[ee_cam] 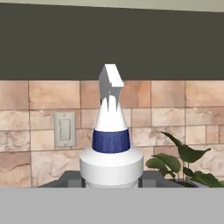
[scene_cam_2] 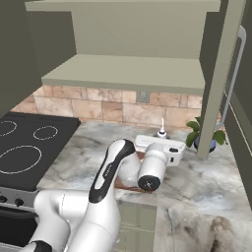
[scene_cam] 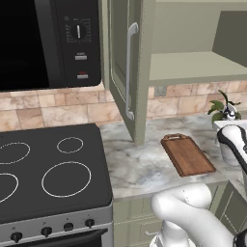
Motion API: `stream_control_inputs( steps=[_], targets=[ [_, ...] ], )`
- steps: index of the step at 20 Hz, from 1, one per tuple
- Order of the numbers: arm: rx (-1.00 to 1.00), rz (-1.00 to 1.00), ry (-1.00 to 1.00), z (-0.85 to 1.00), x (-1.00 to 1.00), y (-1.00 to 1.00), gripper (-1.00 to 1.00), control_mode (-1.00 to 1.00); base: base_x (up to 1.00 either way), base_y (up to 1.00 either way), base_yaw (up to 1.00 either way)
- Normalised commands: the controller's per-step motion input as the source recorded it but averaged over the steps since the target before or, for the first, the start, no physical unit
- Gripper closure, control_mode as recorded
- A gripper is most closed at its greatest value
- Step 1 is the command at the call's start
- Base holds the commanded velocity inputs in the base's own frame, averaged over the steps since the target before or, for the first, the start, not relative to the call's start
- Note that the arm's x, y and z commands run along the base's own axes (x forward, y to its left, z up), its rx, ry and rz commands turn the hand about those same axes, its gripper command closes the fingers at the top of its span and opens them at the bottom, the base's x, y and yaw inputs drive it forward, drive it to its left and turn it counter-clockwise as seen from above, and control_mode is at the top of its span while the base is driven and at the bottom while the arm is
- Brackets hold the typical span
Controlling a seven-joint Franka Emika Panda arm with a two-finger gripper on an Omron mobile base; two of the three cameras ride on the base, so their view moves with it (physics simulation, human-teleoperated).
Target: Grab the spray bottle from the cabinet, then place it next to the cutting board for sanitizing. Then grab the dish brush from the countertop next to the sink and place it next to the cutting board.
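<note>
The claw (ee_cam: 112, 186) sits at the bottom centre of the hand view, partly closed on the upper body of the spray bottle (ee_cam: 111, 144), which stands upright between the jaws with its nozzle at frame centre. In the right base view the bottle's thin tip (scene_cam_2: 161, 129) rises above the wrist at centre frame, over the worktop (scene_cam_2: 206, 182) and apart from the open cabinet (scene_cam_2: 128, 71) shelf above. The cutting board (scene_cam: 187, 154) lies at the centre right of the left base view; in the right base view the arm hides most of it. Risk 1: the grip is high on the bottle, so a fast descent or tilt may tip it on release. Risk 2: the potted plant (scene_cam_2: 203, 134) stands near the bottle; a sideways drift may strike its leaves. Risk 3: with the board hidden, the bottle may land on it rather than beside it.
</note>
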Motion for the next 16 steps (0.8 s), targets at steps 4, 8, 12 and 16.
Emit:
stream_control_inputs(
  steps=[4, 8, 12, 16],
  targets=[
    [0.0, 0.0, 0.0, -0.17, 0.1, -0.17, 1.0, -1.0, 0.0, 0.0, 0.0],
    [0.0, 0.0, 0.0, -0.22, 0.03, -0.08, 1.0, -1.0, 0.0, 0.0, 0.0],
    [-0.01, 0.0, 0.0, -0.28, 0.04, 0.0, 1.0, -1.0, 0.0, 0.0, 0.0],
    [-0.01, 0.0, 0.0, -0.29, 0.05, -0.01, 1.0, -1.0, 0.0, 0.0, 0.0]
  ],
)
